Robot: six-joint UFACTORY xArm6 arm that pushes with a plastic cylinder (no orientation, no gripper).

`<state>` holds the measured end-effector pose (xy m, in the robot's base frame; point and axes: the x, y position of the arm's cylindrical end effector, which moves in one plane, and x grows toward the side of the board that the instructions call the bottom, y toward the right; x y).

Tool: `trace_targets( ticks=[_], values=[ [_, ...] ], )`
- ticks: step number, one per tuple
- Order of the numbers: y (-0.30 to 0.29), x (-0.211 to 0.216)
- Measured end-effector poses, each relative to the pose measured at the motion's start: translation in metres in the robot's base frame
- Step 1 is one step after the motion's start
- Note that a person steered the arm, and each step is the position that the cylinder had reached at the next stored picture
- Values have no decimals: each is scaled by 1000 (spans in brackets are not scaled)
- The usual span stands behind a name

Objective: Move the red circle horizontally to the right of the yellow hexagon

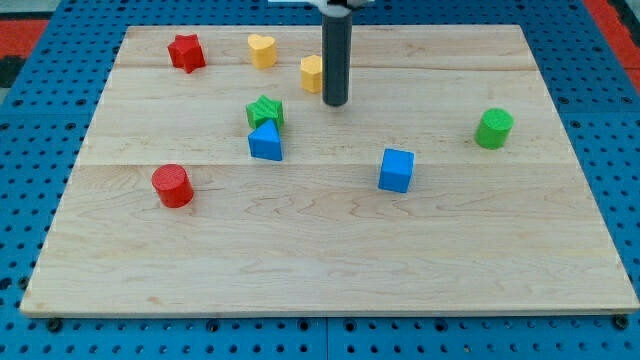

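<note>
The red circle (172, 186) sits on the wooden board (330, 250) at the view's left, below centre. The yellow hexagon (311, 73) stands near the view's top centre, partly hidden by my rod. My tip (335, 103) rests on the board just right of and slightly below the yellow hexagon, close to it. The tip is far up and to the right of the red circle.
A red star (186, 52) and a yellow heart (262, 50) lie at the top left. A green star (265, 111) touches a blue triangle (265, 141) near the centre. A blue cube (396, 170) is right of centre. A green cylinder (493, 129) is at the right.
</note>
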<state>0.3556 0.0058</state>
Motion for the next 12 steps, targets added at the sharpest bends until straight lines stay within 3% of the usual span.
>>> trace_targets(
  ticks=[1, 3, 4, 5, 6, 7, 8, 9, 10, 11, 12],
  values=[
    [-32, -25],
    [-13, -85],
    [-45, -62],
    [-169, -61],
    [-175, 6],
    [-127, 94],
    [-73, 144],
    [-154, 138],
    [-217, 92],
    [-200, 111],
    [-237, 138]
  ],
)
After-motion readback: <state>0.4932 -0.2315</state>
